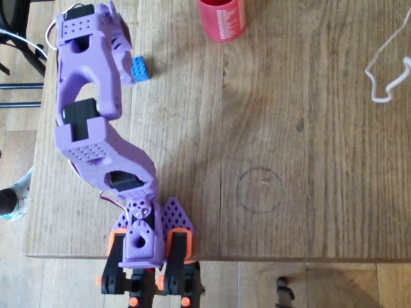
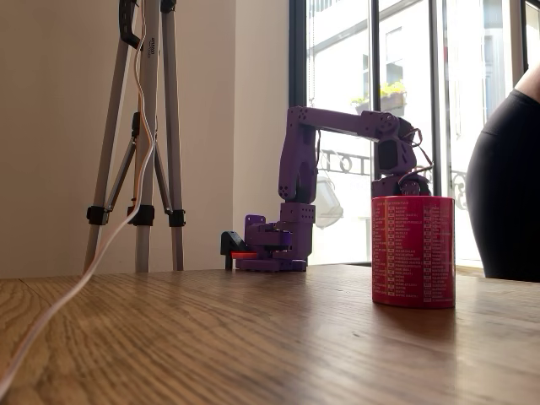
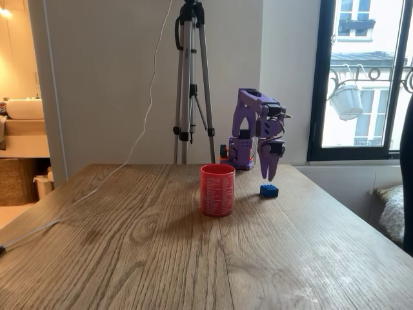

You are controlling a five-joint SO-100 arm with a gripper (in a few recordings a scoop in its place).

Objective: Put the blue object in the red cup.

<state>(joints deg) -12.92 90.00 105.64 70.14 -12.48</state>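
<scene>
**Gripper hanging over the brick**

The purple gripper (image 3: pixel 268 174) pointed down just above the blue object (image 3: pixel 269 190), which sat on the worktop (image 3: pixel 161 258) well apart from the red cup (image 3: pixel 217 189). Fingers looked nearly together and held nothing.

My purple arm (image 3: pixel 258 123), a blue studded brick (image 3: pixel 269 190), a red cup (image 3: pixel 217 188) with white print, a wood-grain desk (image 3: pixel 193 258).

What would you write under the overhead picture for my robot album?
Purple arm's gripper poised over the blue brick, red cup waiting nearby on the wooden table.
</scene>
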